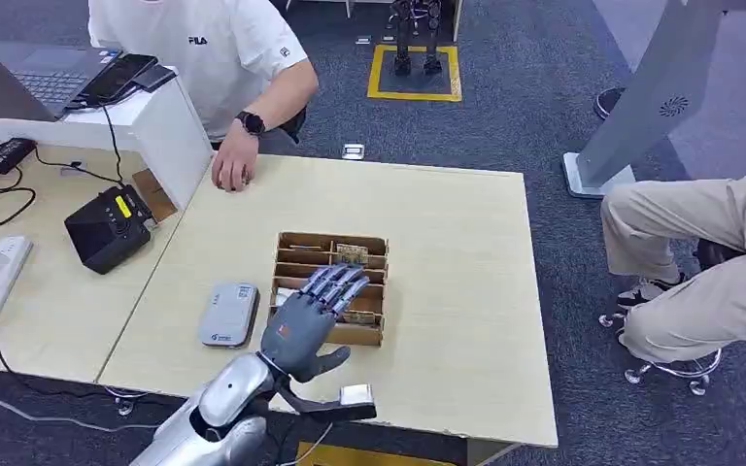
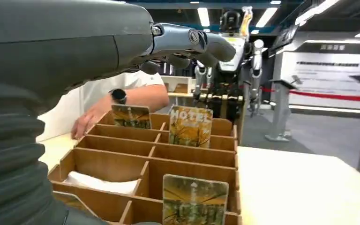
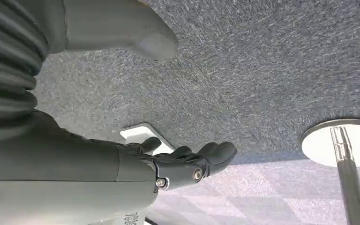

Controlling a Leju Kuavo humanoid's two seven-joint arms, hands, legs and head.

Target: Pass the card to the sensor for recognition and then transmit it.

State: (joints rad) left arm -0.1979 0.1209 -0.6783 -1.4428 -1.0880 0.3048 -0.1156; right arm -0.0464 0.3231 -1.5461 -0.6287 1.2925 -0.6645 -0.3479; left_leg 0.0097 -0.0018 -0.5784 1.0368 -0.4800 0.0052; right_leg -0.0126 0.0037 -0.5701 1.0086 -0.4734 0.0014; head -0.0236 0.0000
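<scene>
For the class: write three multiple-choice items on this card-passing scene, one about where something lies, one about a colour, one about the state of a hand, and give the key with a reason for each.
1. Where does the grey sensor pad lie relative to the wooden card box?
A. Inside the box
B. On the table beside the box, on the side toward the black device
C. On the floor

2. What colour is the floor marking beyond the table?
A. Yellow
B. Red
C. Green

3. What is the left hand doing?
A. Holding a card up
B. Pressing the sensor pad
C. Reaching over the box with fingers spread, holding nothing

Key: 1 B, the head view shows the pad flat on the table next to the box. 2 A, a yellow square outline lies on the carpet. 3 C, the fingers are extended above the compartments and the cards stand in their slots.
</scene>
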